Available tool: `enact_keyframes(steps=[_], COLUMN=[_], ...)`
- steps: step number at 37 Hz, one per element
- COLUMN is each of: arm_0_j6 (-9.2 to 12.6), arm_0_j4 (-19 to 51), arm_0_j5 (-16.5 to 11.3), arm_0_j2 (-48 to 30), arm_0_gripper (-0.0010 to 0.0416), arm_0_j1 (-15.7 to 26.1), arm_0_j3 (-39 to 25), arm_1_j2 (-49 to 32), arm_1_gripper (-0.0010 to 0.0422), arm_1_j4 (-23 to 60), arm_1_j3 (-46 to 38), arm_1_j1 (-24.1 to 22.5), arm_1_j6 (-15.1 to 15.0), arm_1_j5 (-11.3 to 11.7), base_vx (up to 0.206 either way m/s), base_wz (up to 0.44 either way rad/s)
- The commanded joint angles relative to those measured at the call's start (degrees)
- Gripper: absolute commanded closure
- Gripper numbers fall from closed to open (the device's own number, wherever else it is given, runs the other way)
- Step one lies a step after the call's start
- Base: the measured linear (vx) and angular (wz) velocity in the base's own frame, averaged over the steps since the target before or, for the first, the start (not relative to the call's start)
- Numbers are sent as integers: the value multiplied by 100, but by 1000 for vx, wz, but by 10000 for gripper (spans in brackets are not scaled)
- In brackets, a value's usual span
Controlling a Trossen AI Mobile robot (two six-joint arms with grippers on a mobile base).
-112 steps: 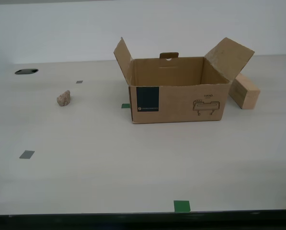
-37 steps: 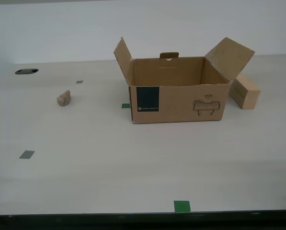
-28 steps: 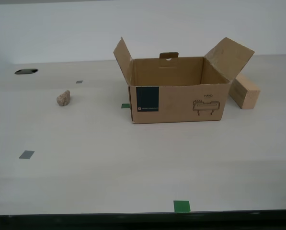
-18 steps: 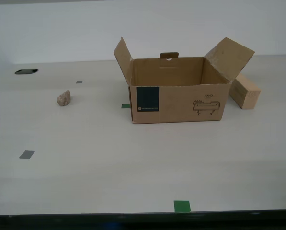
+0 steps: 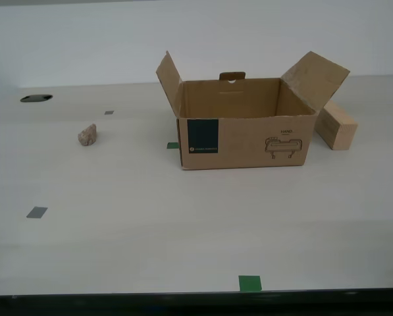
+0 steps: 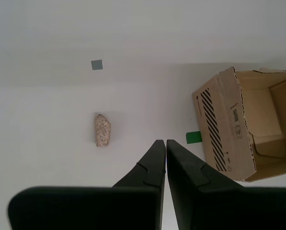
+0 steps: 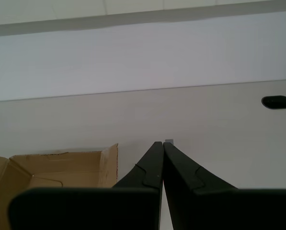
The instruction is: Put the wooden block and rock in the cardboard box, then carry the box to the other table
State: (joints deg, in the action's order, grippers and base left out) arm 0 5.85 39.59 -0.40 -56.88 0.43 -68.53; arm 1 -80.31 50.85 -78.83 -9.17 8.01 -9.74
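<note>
Nothing shows any change across the exterior pictures: the cardboard box (image 5: 245,123), the rock (image 5: 87,135) and the wooden block (image 5: 336,125) lie exactly where they were three seconds ago, and neither of my arms has entered that view.

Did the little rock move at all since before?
No. The rock sits the same way between the dark hole and the cardboard box in the exterior view.

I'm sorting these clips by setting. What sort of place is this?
Probably a robot test room or lab. A bare pale table carries green and grey tape marks, like placement markers, before a blank white wall. Only staged props sit on it: a cardboard box, a rock and a wooden block.
</note>
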Motion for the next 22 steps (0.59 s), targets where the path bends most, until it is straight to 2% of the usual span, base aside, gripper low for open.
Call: enact_keyframes(steps=[1, 5, 10, 22], arm_0_j6=[13, -22, -31, -28], arm_0_j4=[-7, -11, -13, -15], arm_0_j5=[-2, 0, 11, 31], arm_0_j2=[2, 2, 2, 2], arm_0_gripper=[402, 399, 369, 239], arm_0_j1=[4, 4, 4, 4], arm_0_j3=[-7, -7, -4, -4], arm_1_j2=[2, 2, 2, 2], arm_1_gripper=[412, 412, 398, 285], arm_1_j4=[-4, -9, 0, -9], arm_1_j3=[-2, -2, -2, -2], arm_1_j1=[0, 0, 0, 0], arm_1_j6=[-13, -13, -13, 9], arm_1_j5=[-11, 33, 35, 37], base_vx=[0, 0, 0, 0], base_wz=[0, 0, 0, 0])
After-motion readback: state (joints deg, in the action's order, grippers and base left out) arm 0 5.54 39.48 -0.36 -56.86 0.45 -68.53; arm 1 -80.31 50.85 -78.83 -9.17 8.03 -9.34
